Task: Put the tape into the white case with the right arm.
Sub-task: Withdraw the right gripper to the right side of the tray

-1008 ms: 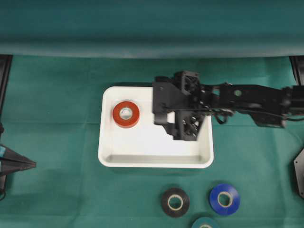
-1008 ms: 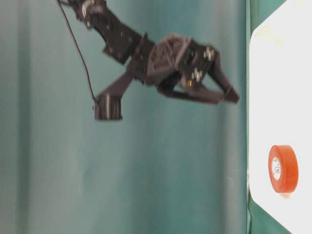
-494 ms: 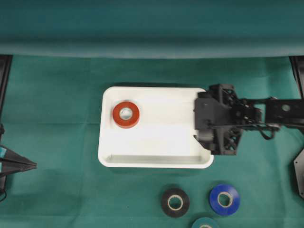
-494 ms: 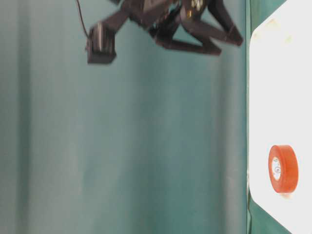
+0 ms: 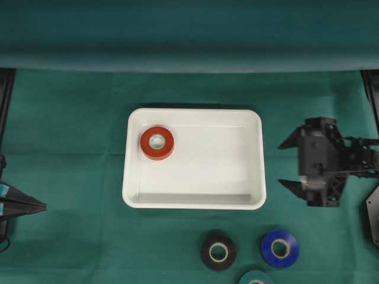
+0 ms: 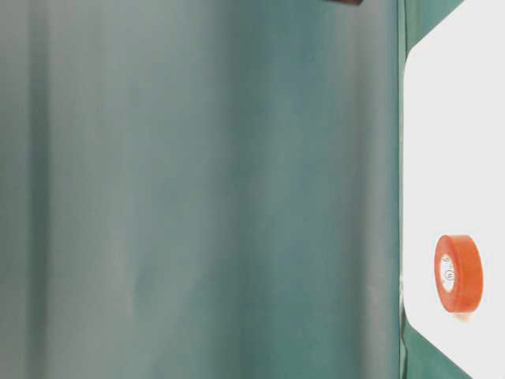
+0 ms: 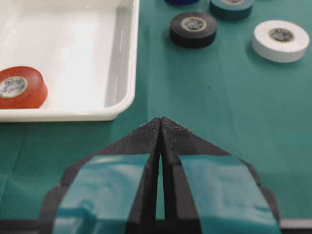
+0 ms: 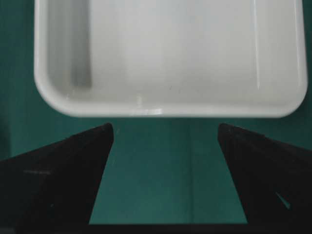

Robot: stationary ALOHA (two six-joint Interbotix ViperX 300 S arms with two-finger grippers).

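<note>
Right tool [image 5: 283,164] withdrawn off white case [image 5: 255,155], jaws apart, red tape [image 5: 157,142] inside

Below the white case [image 5: 254,198] in the overhead view, the teal tape roll [image 5: 256,278] is cut off by the bottom edge. The left hand [image 5: 42,205] is cropped at the left edge. In the table-level view, only a dark sliver [image 6: 344,2] shows at the top edge, too little to identify.
</note>
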